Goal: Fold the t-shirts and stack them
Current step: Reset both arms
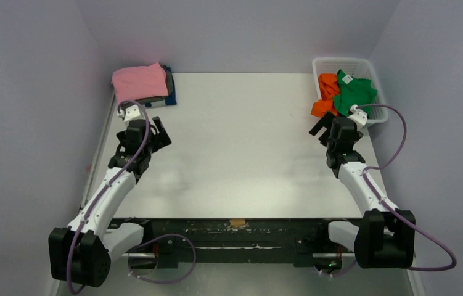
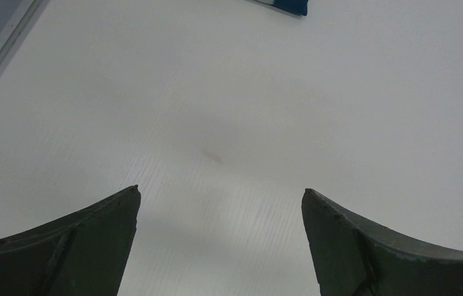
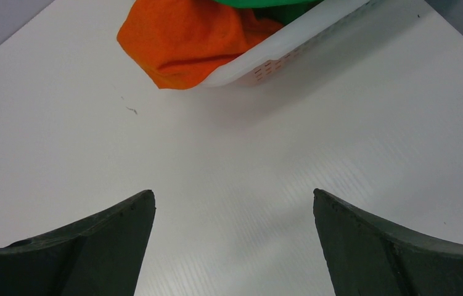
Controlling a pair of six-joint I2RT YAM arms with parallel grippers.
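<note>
A folded pink t-shirt (image 1: 139,81) tops a stack at the back left, with a dark grey one (image 1: 168,79) and a blue one (image 1: 171,98) under it. The blue corner shows in the left wrist view (image 2: 287,5). An orange t-shirt (image 1: 325,94) and a green t-shirt (image 1: 355,91) lie crumpled in the white basket (image 1: 342,64); the orange one hangs over its left rim. My left gripper (image 1: 159,132) is open and empty over bare table, near the stack. My right gripper (image 1: 319,126) is open and empty just in front of the basket.
The white table (image 1: 241,142) lies between grey walls on three sides. A metal rail (image 1: 96,157) runs along the left edge. The basket's wall (image 3: 278,55) is close ahead of the right gripper. The arms' black base bar (image 1: 235,237) runs along the near edge.
</note>
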